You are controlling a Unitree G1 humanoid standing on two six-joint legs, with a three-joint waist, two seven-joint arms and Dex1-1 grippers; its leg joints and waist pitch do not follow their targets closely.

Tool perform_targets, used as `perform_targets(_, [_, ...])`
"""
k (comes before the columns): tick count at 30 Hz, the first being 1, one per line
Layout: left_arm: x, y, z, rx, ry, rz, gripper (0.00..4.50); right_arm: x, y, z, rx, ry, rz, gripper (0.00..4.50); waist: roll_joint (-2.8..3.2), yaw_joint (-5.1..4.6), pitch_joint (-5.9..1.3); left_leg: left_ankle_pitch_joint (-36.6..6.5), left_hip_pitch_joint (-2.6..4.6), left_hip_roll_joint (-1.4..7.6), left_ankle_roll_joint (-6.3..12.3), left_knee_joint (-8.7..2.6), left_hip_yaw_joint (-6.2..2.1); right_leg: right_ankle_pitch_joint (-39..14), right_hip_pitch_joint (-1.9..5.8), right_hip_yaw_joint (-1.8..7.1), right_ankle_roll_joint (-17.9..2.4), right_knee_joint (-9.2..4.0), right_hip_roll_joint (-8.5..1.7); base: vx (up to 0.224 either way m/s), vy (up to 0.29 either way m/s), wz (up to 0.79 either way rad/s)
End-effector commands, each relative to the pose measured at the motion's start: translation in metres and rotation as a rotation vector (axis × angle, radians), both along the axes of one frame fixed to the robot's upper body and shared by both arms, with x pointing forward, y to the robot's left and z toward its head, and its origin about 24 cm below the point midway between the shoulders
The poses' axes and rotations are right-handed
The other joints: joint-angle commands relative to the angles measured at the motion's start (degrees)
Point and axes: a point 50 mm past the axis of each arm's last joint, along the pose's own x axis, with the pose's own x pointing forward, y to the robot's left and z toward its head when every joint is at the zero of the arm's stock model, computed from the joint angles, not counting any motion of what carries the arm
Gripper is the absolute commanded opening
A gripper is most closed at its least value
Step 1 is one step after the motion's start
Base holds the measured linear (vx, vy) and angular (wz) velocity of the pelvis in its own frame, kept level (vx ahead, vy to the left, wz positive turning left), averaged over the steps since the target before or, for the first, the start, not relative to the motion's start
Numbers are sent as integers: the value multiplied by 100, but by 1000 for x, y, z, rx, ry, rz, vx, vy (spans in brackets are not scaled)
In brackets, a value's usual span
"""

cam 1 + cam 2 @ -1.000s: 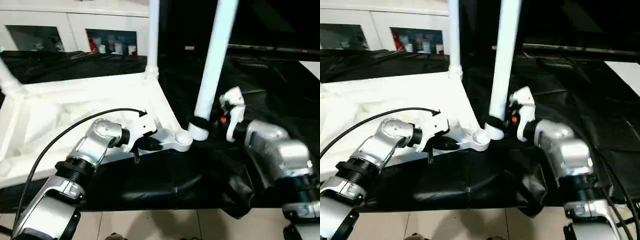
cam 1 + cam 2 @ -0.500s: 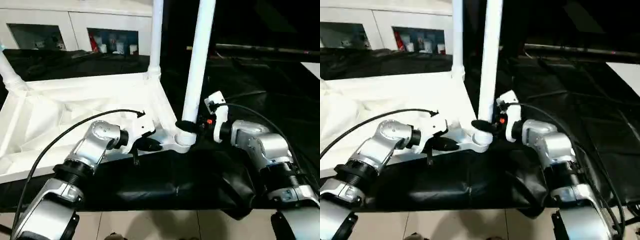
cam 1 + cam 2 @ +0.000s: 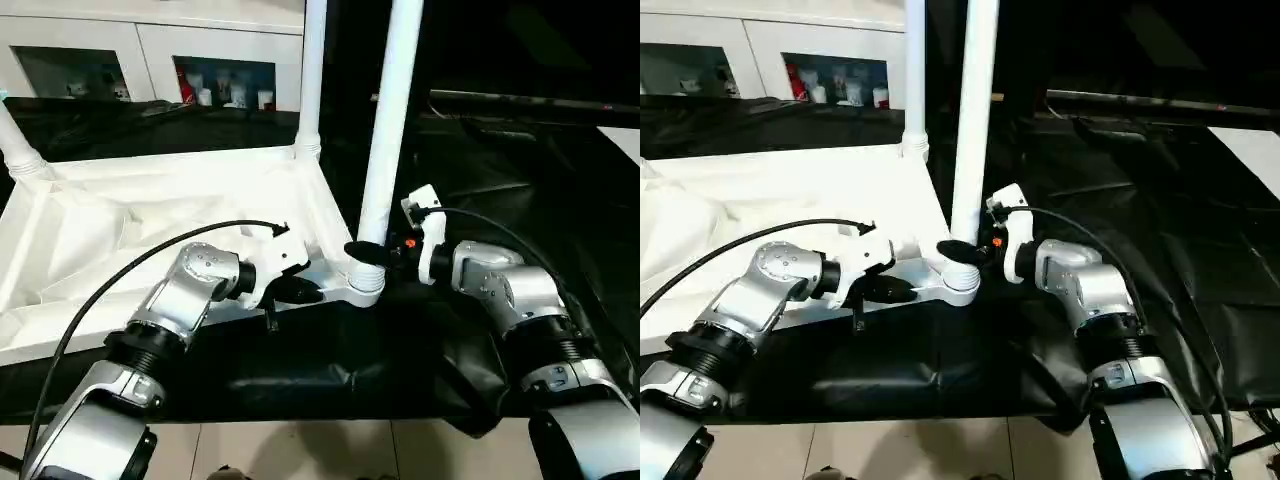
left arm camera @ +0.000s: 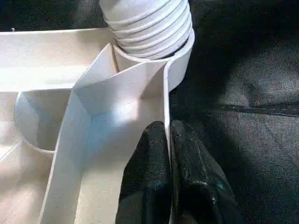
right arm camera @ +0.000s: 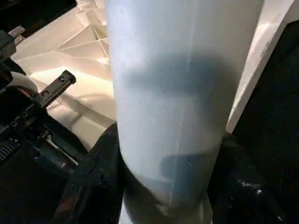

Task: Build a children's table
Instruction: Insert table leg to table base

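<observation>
- Upturned children's table top [image 3: 150,215], white plastic, ribbed underside showing, lying on a black sheet [image 3: 400,345] that covers the work surface.
- Near right corner socket [image 3: 366,281] at the sheet's middle, with a white tubular leg [image 3: 388,120] standing almost upright in it, threaded end seated in the socket in the left wrist view.
- A second leg [image 3: 312,75] upright at the far right corner; a third leg [image 3: 14,150] leaning out at the far left corner.
- Left gripper [image 3: 300,292] pinched shut on the top's thin near edge wall, just beside the socket; black fingers [image 4: 154,186] pressed on either side of the wall.
- Right gripper [image 3: 365,250] clasped around the lower end of the leg, just above the socket; black fingers [image 5: 96,177] hugging both sides of the tube.
- Black cable [image 3: 120,275] arching over the left forearm.
- Sheet wrinkled and draped over the front edge, pale tiled floor [image 3: 300,450] below.
- White cabinet [image 3: 150,50] with dark glass-fronted shelves along the back wall, small items inside too small to tell.
- Dark background to the right of the cabinet, with a long bar [image 3: 520,100] running across it.
</observation>
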Motion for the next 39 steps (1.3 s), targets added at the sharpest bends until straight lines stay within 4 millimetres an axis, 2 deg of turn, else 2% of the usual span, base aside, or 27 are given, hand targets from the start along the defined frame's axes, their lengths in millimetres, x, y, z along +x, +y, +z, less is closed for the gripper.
perform_targets(1, [0, -5, 4, -16, -19, -11, 0, -1, -5, -7, 4, 5, -42, 190, 2, -15, -445, -1216, 42, -17, 58, -396, 70, -1511, 382, 186, -1045, -385, -217, 0, 0, 0])
perform_targets(5, [1, -3, 5, -19, -28, 4, 0, -7, -5, -22, 77, 12, -102, 190, 41, -9, -442, -1371, 54, -14, 26, -410, 61, -1639, 370, 185, -1014, -414, -225, 0, 0, 0])
perform_targets(6, [1, -3, 5, -20, -32, 6, 0, -8, -5, -26, 89, 11, -123, 190, 96, 0, -444, -1417, 60, -15, 2, -417, 48, -1635, 371, 180, -1033, -404, -224, 0, 0, 0])
perform_targets(8, [1, -3, 5, -20, -34, 8, 0, -9, -5, -28, 98, 11, -134, 190, 57, -16, -439, -1524, 53, -24, 2, -419, 52, -1751, 376, 172, -1017, -426, -218, 0, 0, 0])
perform_targets(10, [1, -3, 5, -20, -36, 9, 0, -10, -6, -31, 111, 13, -146, 190, 61, -22, -436, -1567, 63, -18, 2, -422, 49, -1815, 363, 173, -1014, -435, -216, 0, 0, 0])
perform_targets(11, [2, -2, 6, -19, -38, 11, 0, -12, -6, -35, 127, 12, -163, 190, 168, -4, -436, -1607, 73, -19, -28, -426, 32, -1815, 360, 174, -1026, -428, -224, 0, 0, 0])
perform_targets(12, [2, -1, 6, -18, -39, 10, 0, -14, -7, -39, 138, 12, -180, 190, 132, -24, -433, -1682, 69, -20, -28, -426, 45, -1774, 357, 176, -1020, -457, -215, 0, 0, 0])
perform_targets(13, [2, -1, 7, -17, -41, 11, 0, -16, -8, -43, 146, 7, -197, 190, 123, -15, -441, -1687, 68, -22, -30, -426, 41, -1760, 365, 174, -1028, -447, -218, 0, 0, 0])
perform_targets(14, [3, 0, 7, -15, -47, 15, 0, -19, -9, -47, 156, 7, -211, 190, 181, -6, -445, -1700, 69, -21, -43, -434, 28, -1694, 369, 170, -1057, -436, -217, 0, 0, 0])
perform_targets(16, [4, 0, 8, -14, -51, 15, 0, -22, -10, -51, 162, 5, -224, 190, 160, -19, -447, -1723, 67, -24, -23, -437, 30, -1625, 378, 164, -1094, -433, -201, 0, 0, 0])
perform_targets(19, [5, 0, 9, -18, -57, 20, 0, -29, -11, -58, 172, 3, -239, 190, 200, -14, -450, -1765, 75, -23, -14, -439, 24, -1597, 375, 162, -1133, -432, -198, 0, 0, 0])
perform_targets(24, [5, -1, 9, -17, -61, 20, 0, -37, -11, -69, 168, -10, -262, 190, 203, -2, -446, -1896, 80, -16, -2, -454, 18, -1725, 365, 161, -1114, -456, -207, 0, 0, 0])
perform_targets(29, [4, 0, 9, -11, -63, 22, 0, -42, -7, -71, 136, -56, -249, 189, 195, -5, -436, -1960, 75, -17, 5, -464, 15, -1813, 362, 160, -1097, -461, -208, 0, 0, 0])
perform_targets(31, [4, 0, 8, -9, -63, 22, 0, -45, -4, -73, 108, -72, -223, 189, 164, -1, -428, -1936, 73, -12, 18, -470, 18, -1886, 353, 164, -1054, -468, -210, 0, 0, 0])
perform_targets(34, [3, 1, 7, -4, -64, 22, 0, -48, 0, -75, 62, -85, -174, 189, 158, -4, -425, -1925, 69, -12, 27, -477, 17, -1948, 351, 167, -1019, -472, -213, 0, 0, 0])
perform_targets(36, [2, 1, 6, 0, -64, 20, 0, -48, 4, -74, 21, -92, -126, 189, 110, -21, -413, -1957, 69, -10, 44, -478, 28, -2017, 341, 174, -999, -485, -209, 0, 0, 0])
perform_targets(37, [2, 1, 5, 0, -64, 19, 0, -48, 4, -74, 19, -92, -123, 189, 119, -16, -413, -1966, 70, -11, 40, -480, 21, -2053, 346, 172, -990, -477, -213, 0, 0, 0])
perform_targets(38, [2, 0, 5, 2, -64, 17, 0, -45, 6, -71, 2, -94, -101, 189, 78, -24, -409, -1986, 74, -10, 50, -480, 27, -2152, 340, 171, -954, -495, -216, 0, 0, 0])
perform_targets(39, [1, -1, 4, 3, -64, 14, 0, -42, 7, -68, -17, -97, -75, 189, 62, -26, -408, -1971, 66, -9, 60, -484, 26, -2217, 344, 172, -922, -495, -218, 0, 0, 0])
